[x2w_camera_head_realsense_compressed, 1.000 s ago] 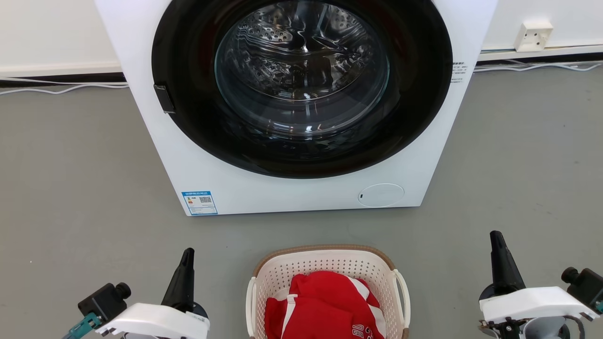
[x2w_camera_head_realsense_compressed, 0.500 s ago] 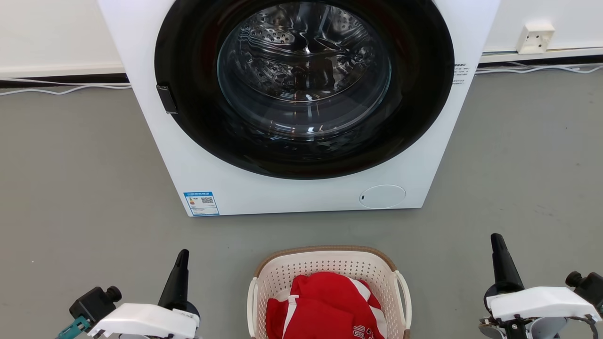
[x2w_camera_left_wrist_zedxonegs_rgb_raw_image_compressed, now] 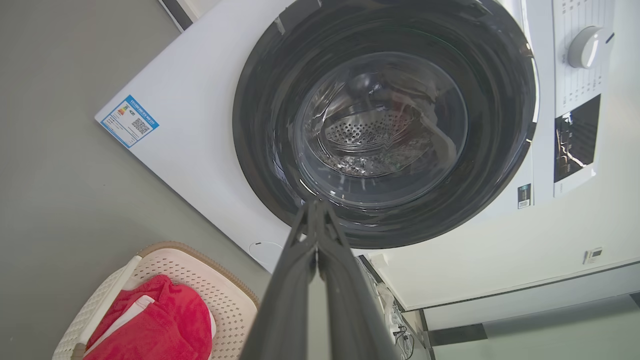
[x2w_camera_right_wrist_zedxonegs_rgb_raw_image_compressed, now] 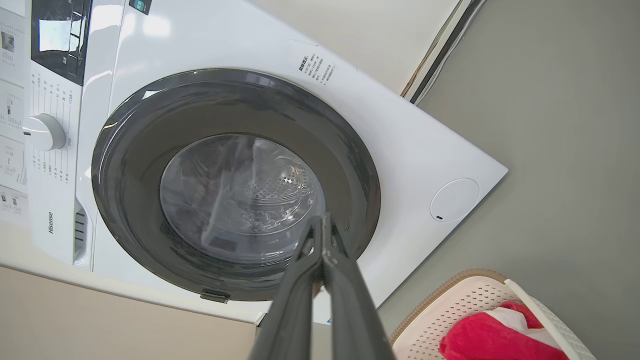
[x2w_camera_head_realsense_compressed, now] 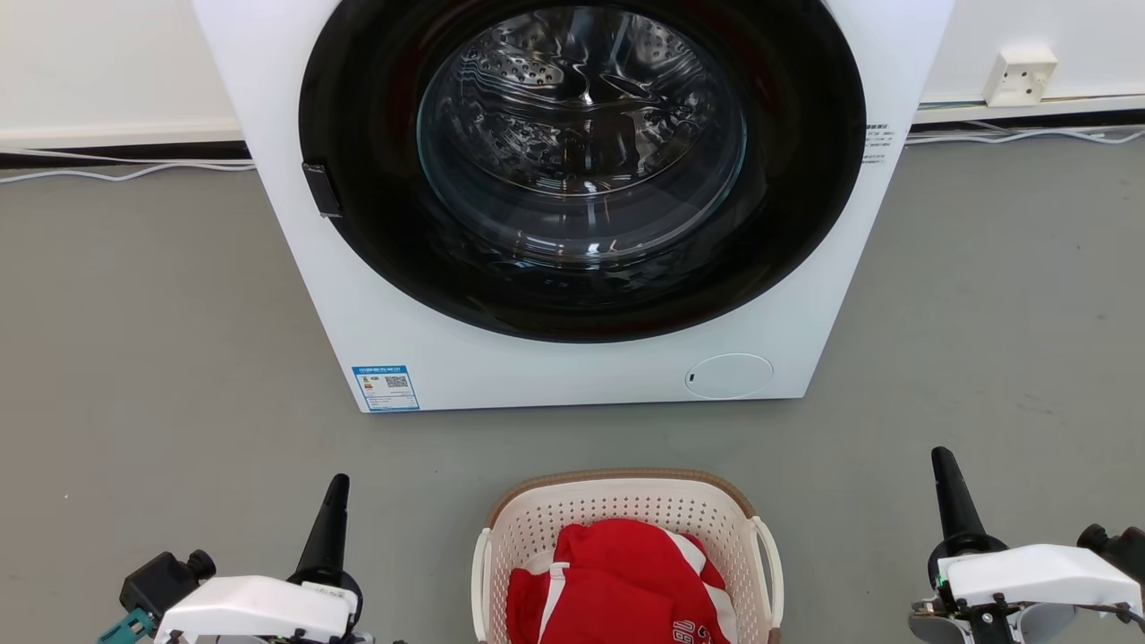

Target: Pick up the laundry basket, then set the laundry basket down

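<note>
The laundry basket (x2w_camera_head_realsense_compressed: 617,501), cream-white perforated plastic with a brown rim and white side handles, stands on the grey floor at the bottom centre of the head view, holding red and white clothing (x2w_camera_head_realsense_compressed: 617,586). It also lies at the lower left of the left wrist view as the basket (x2w_camera_left_wrist_zedxonegs_rgb_raw_image_compressed: 220,300) and at the lower right of the right wrist view as the basket (x2w_camera_right_wrist_zedxonegs_rgb_raw_image_compressed: 450,305). My left gripper (x2w_camera_head_realsense_compressed: 335,487) is shut and empty, left of the basket and apart from it. My right gripper (x2w_camera_head_realsense_compressed: 942,461) is shut and empty, right of the basket. Both sets of fingers point toward the washer.
A white front-loading washer (x2w_camera_head_realsense_compressed: 572,367) with a closed dark round door (x2w_camera_head_realsense_compressed: 581,161) stands just beyond the basket. Cables (x2w_camera_head_realsense_compressed: 116,165) run along the wall base behind it, and a white wall socket (x2w_camera_head_realsense_compressed: 1020,76) sits at the upper right. Grey floor lies on both sides.
The left gripper has drifted slightly left in the head view. The view itself has shifted a little. The basket stays put.
</note>
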You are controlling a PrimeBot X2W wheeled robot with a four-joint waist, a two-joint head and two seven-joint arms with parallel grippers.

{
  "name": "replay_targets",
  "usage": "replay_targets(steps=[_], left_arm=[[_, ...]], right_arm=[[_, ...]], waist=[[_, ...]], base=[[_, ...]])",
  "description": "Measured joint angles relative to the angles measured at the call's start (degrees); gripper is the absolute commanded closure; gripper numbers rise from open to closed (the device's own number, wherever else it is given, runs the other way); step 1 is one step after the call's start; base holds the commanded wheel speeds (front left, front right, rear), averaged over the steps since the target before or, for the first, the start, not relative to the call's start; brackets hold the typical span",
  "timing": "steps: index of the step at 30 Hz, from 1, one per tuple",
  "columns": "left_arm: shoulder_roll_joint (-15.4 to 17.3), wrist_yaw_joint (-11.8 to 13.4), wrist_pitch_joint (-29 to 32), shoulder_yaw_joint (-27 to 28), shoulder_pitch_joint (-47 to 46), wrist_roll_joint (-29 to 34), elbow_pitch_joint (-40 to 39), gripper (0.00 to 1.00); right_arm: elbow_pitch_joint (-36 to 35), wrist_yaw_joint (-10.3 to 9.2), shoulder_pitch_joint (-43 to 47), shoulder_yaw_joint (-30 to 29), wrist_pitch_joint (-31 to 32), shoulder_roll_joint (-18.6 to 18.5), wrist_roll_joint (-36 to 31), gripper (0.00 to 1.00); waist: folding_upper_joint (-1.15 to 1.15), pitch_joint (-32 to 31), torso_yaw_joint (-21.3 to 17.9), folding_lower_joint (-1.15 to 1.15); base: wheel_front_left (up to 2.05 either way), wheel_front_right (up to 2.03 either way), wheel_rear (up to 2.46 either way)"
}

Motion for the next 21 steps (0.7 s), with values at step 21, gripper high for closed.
replay_targets(steps=[21], left_arm=[[0.02,-0.48,3.46,2.26,-0.88,-12.30,0.94,1.00]], right_arm=[[0.01,0.00,-0.05,-1.11,3.60,0.12,13.32,1.00]], waist=[[0.00,-0.33,0.41,0.00]], base=[[0.00,0.00,0.00]])
